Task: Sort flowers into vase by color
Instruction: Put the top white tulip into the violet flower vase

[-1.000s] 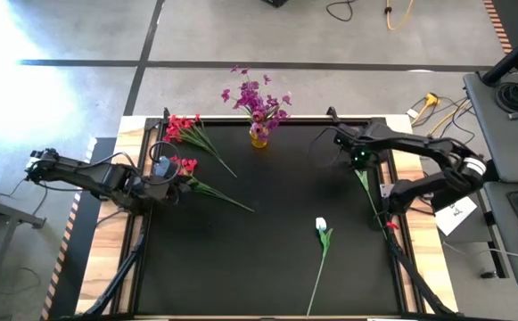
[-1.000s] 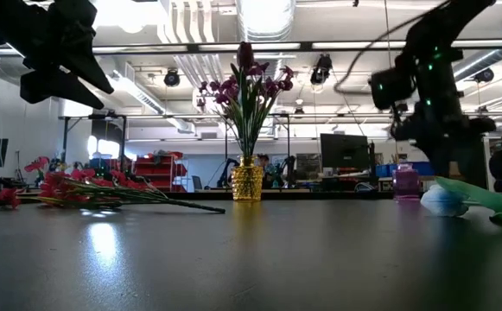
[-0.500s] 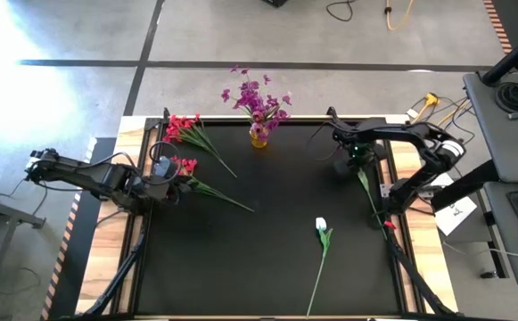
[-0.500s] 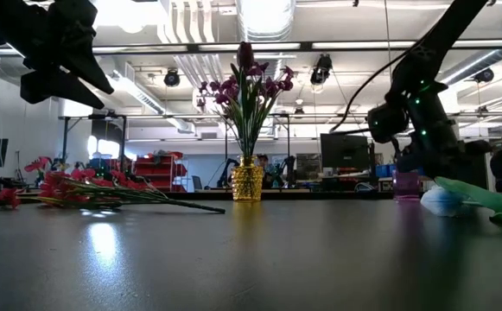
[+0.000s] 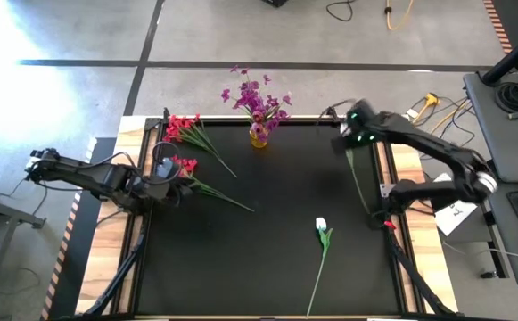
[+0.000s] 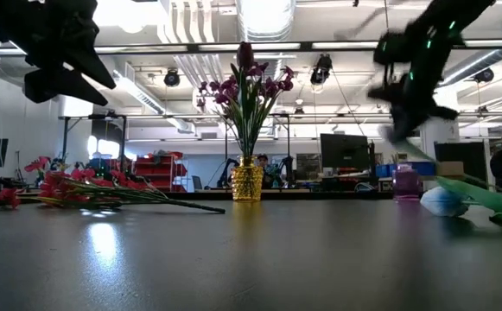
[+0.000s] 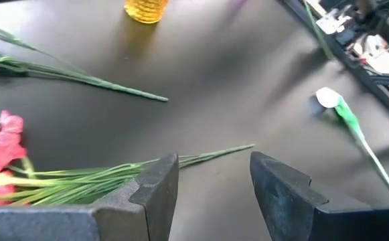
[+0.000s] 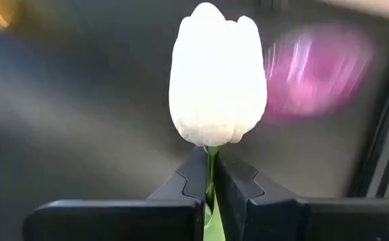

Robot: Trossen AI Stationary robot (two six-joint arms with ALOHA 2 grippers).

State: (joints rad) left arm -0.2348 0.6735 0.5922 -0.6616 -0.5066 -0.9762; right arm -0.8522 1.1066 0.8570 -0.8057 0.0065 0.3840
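Observation:
My right gripper (image 5: pixel 351 141) is raised over the table's far right corner, shut on a white tulip; its bud (image 8: pixel 217 73) stands just past the fingertips. Its green stem (image 5: pixel 364 183) trails toward the near edge. A yellow vase (image 5: pixel 259 136) at the far edge holds purple flowers (image 5: pixel 257 96). A second white tulip (image 5: pixel 321 226) lies on the mat at the near right. Two red clusters (image 5: pixel 180 127) (image 5: pixel 185 165) lie at the left. My left gripper (image 7: pixel 214 187) hovers open over the nearer cluster's stems (image 7: pixel 80 181). My right gripper pinches the tulip's stem (image 8: pixel 211 161) between its two fingers, right beneath the bud. The fingers lie across the stem. The bud end is lifted clear of the table. I cannot tell whether the stem's far tail touches the table.
Wooden borders and black rails run along the mat's left and right sides (image 5: pixel 392 192). The mat's middle (image 5: pixel 267 250) is bare. Cables and equipment sit beyond the right edge.
My right gripper dipped to the tulip at the far right, shut on its stem below the bud, then rose and shifted toward the far edge. The bud end has come up off the mat with it.

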